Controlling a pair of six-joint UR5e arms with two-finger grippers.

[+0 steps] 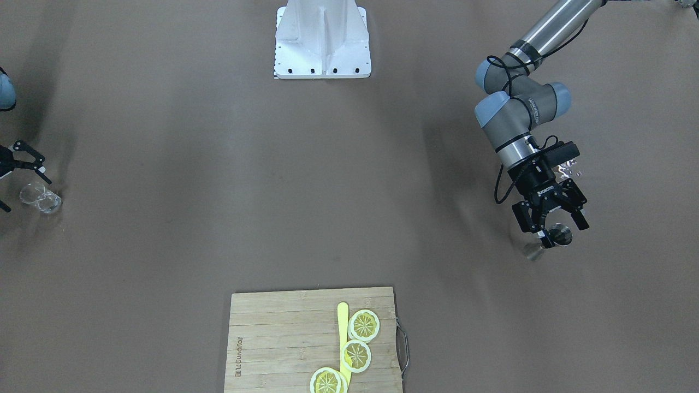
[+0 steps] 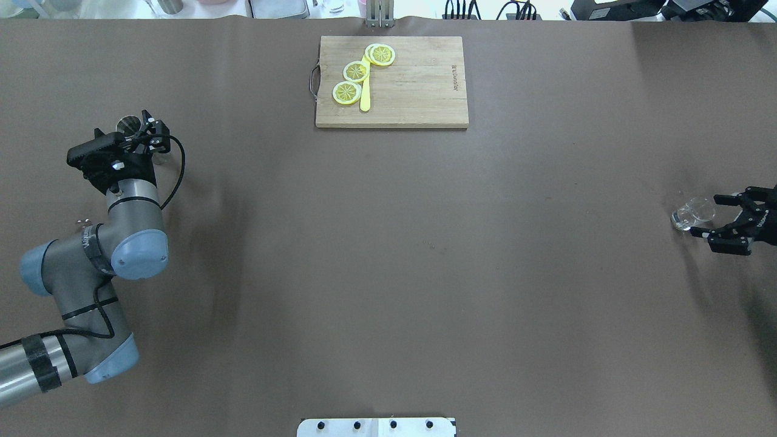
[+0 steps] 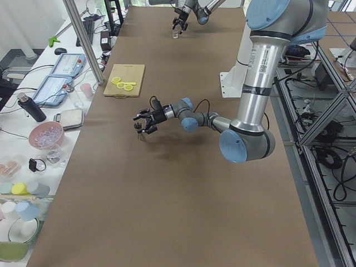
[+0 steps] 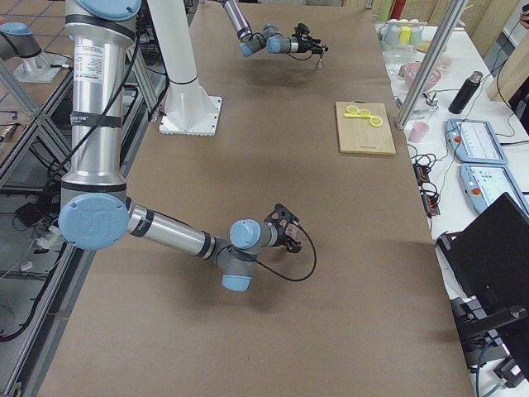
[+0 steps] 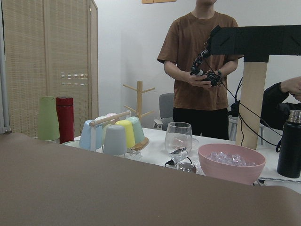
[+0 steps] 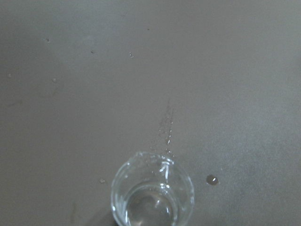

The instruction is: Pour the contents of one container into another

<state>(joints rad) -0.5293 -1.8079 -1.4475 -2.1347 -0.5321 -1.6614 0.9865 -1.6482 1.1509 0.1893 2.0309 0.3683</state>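
A small metal jigger [image 1: 548,243] stands on the brown table [image 1: 349,180], also seen as the jigger [image 2: 127,124] in the overhead view. My left gripper [image 1: 562,231] hovers over it, nearly level and open, its fingers spread wider than the jigger; I cannot tell if they touch it. A clear glass [image 2: 692,213] with a little clear liquid stands at the table's far right. My right gripper [image 2: 711,216] is open right beside it, fingertips on either side of its near edge. The right wrist view shows the glass [image 6: 153,194] from above, with no fingers in it.
A wooden cutting board [image 2: 392,82] with lemon slices [image 2: 356,71] and a yellow knife lies at the far edge. Small droplets [image 6: 212,179] dot the table near the glass. The white robot base [image 1: 322,38] stands at the robot's edge. A person [image 5: 202,70] stands beyond a side table of cups.
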